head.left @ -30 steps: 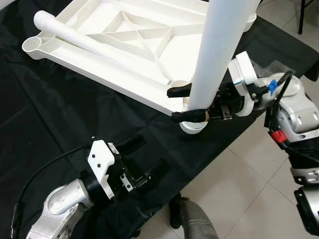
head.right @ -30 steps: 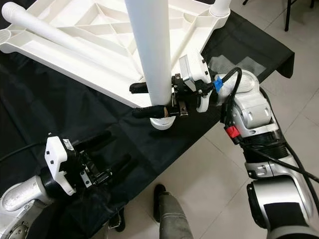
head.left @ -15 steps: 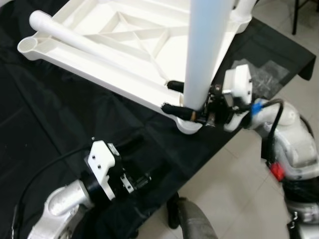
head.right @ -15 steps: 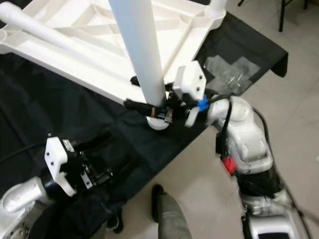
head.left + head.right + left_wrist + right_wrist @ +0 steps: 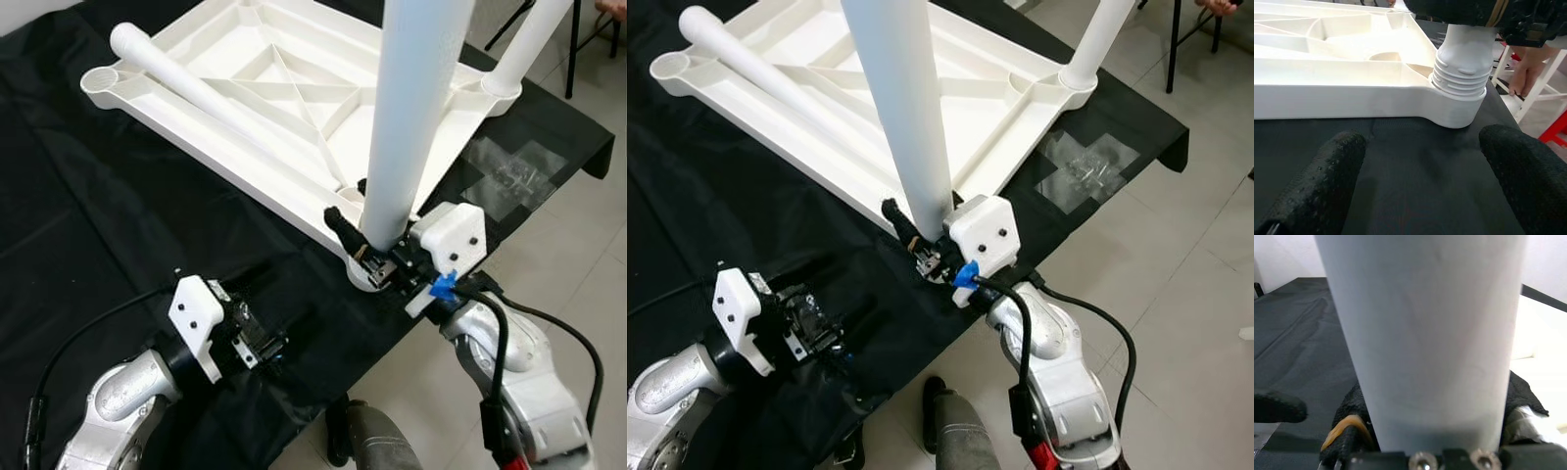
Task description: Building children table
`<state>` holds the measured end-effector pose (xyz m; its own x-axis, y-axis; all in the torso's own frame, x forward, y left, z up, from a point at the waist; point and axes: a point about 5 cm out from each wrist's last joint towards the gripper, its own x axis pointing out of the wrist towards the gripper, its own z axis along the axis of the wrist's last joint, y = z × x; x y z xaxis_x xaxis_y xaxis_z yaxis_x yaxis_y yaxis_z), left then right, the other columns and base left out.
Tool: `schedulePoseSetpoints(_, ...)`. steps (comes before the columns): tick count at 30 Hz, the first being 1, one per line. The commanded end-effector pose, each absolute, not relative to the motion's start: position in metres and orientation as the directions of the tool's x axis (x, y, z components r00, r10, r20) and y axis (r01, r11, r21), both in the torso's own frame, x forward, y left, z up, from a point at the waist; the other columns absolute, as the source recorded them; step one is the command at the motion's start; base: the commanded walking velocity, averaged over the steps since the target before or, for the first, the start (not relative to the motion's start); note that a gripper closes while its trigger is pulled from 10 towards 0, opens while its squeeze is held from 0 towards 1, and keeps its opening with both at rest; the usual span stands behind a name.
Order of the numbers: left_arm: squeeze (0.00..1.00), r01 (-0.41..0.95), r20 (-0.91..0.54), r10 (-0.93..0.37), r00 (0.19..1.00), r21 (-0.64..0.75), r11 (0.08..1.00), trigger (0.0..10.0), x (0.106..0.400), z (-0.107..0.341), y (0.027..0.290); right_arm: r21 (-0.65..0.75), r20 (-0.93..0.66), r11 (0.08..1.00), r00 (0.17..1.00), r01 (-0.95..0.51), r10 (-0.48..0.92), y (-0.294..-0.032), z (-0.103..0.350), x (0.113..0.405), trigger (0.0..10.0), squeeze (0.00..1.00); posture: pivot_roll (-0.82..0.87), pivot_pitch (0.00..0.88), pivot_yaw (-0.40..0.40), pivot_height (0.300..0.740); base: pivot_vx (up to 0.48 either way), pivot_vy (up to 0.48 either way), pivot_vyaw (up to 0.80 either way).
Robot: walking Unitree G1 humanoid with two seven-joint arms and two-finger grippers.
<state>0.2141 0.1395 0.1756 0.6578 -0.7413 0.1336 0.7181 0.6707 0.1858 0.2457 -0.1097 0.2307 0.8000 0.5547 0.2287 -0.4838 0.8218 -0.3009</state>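
Silver arms carry white wrist housings, black cables, a blue connector [image 5: 965, 273], and black-fingered claws with textured fingertips [image 5: 1332, 171].

Bare black cloth [image 5: 118, 225] lies open before the left hand [image 5: 257, 335]; the upright leg [image 5: 407, 127] blocks beyond.

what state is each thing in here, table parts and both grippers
tabletop: upside down on the black cloth
held leg: upright, threaded end in the near corner socket
far leg: standing in its corner socket
loose leg: lying across the tabletop
right gripper: shut on the held leg, low down
left gripper: open, over the cloth
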Motion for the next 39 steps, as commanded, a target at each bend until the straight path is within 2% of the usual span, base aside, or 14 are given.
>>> schedulePoseSetpoints(1, 0.00, 0.682, 0.144, -0.703, 0.697, 0.172, 0.711, 10.0, 0.215, 0.175, 0.148, -0.213, 0.020, 0.851, 0.868, -0.481, 0.496, -0.113, 0.187, 0.253, 10.0, 0.00, -0.03, 0.298, -0.025, 0.740, 0.000, 0.000, 0.00)
schedulePoseSetpoints(4, 0.00, 0.600, 0.244, -0.611, 0.753, 0.126, 0.790, 10.0, 0.224, 0.194, 0.161, -0.218, 0.027, 0.875, 0.893, -0.433, 0.449, -0.112, 0.188, 0.252, 10.0, 0.00, -0.03, 0.287, -0.028, 0.740, 0.000, 0.000, 0.00)
schedulePoseSetpoints(6, 0.00, 0.600, 0.244, -0.611, 0.753, 0.126, 0.790, 10.0, 0.224, 0.194, 0.161, -0.218, 0.027, 0.875, 0.893, -0.433, 0.449, -0.112, 0.188, 0.252, 10.0, 0.00, -0.03, 0.287, -0.028, 0.740, 0.000, 0.000, 0.00)
schedulePoseSetpoints(7, 0.00, 0.550, 0.396, -0.529, 0.751, 0.069, 0.832, 10.0, 0.232, 0.232, 0.180, -0.232, 0.037, 0.890, 0.911, -0.393, 0.411, -0.113, 0.188, 0.252, 10.0, 0.00, -0.02, 0.269, -0.030, 0.740, 0.000, 0.000, 0.00)
schedulePoseSetpoints(8, 0.00, 0.550, 0.396, -0.529, 0.751, 0.069, 0.832, 10.0, 0.232, 0.232, 0.180, -0.232, 0.037, 0.890, 0.911, -0.393, 0.411, -0.113, 0.188, 0.252, 10.0, 0.00, -0.02, 0.269, -0.030, 0.740, 0.000, 0.000, 0.00)
schedulePoseSetpoints(11, 0.00, 0.571, 0.524, -0.514, 0.679, 0.064, 0.819, 10.0, 0.231, 0.268, 0.190, -0.242, 0.048, 0.898, 0.920, -0.368, 0.390, -0.114, 0.187, 0.254, 10.0, 0.00, -0.02, 0.256, -0.029, 0.740, 0.000, 0.000, 0.00)
schedulePoseSetpoints(13, 0.00, 0.588, 0.547, -0.523, 0.653, 0.069, 0.806, 10.0, 0.230, 0.276, 0.189, -0.243, 0.052, 0.899, 0.920, -0.365, 0.388, -0.115, 0.187, 0.255, 10.0, 0.00, -0.02, 0.256, -0.029, 0.740, 0.000, 0.000, 0.00)
schedulePoseSetpoints(16, 0.00, 0.648, 0.601, -0.551, 0.579, 0.071, 0.759, 10.0, 0.226, 0.291, 0.186, -0.243, 0.061, 0.902, 0.922, -0.357, 0.382, -0.115, 0.186, 0.257, 10.0, 0.00, -0.02, 0.245, -0.029, 0.740, 0.000, 0.000, 0.00)
schedulePoseSetpoints(17, 0.00, 0.648, 0.601, -0.551, 0.579, 0.071, 0.759, 10.0, 0.226, 0.291, 0.186, -0.243, 0.061, 0.902, 0.922, -0.357, 0.382, -0.115, 0.186, 0.257, 10.0, 0.00, -0.02, 0.245, -0.029, 0.740, 0.000, 0.000, 0.00)
schedulePoseSetpoints(20, 0.00, 0.765, 0.637, -0.619, 0.459, 0.071, 0.641, 10.0, 0.213, 0.301, 0.179, -0.243, 0.078, 0.912, 0.930, -0.331, 0.359, -0.119, 0.186, 0.262, 10.0, 0.00, -0.02, 0.235, -0.029, 0.740, 0.000, 0.000, 0.00)
schedulePoseSetpoints(21, 0.00, 0.765, 0.637, -0.619, 0.459, 0.071, 0.641, 10.0, 0.213, 0.301, 0.179, -0.243, 0.078, 0.912, 0.930, -0.331, 0.359, -0.119, 0.186, 0.262, 10.0, 0.00, -0.02, 0.235, -0.029, 0.740, 0.000, 0.000, 0.00)
schedulePoseSetpoints(23, 0.00, 0.825, 0.630, -0.664, 0.404, 0.064, 0.562, 10.0, 0.205, 0.301, 0.176, -0.248, 0.086, 0.916, 0.935, -0.314, 0.344, -0.121, 0.186, 0.265, 10.0, 0.00, -0.02, 0.234, -0.028, 0.740, 0.000, 0.000, 0.00)
schedulePoseSetpoints(32, 0.00, 0.908, 0.579, -0.760, 0.295, 0.077, 0.411, 10.0, 0.193, 0.301, 0.169, -0.246, 0.095, 0.921, 0.938, -0.302, 0.333, -0.121, 0.184, 0.268, 10.0, 0.00, -0.02, 0.226, -0.030, 0.740, 0.000, 0.000, 0.00)
schedulePoseSetpoints(39, 0.00, 0.905, 0.546, -0.789, 0.282, 0.121, 0.408, 10.0, 0.201, 0.308, 0.157, -0.249, 0.098, 0.921, 0.938, -0.299, 0.331, -0.121, 0.182, 0.270, 10.0, 0.00, -0.01, 0.223, -0.033, 0.740, 0.000, 0.000, 0.00)
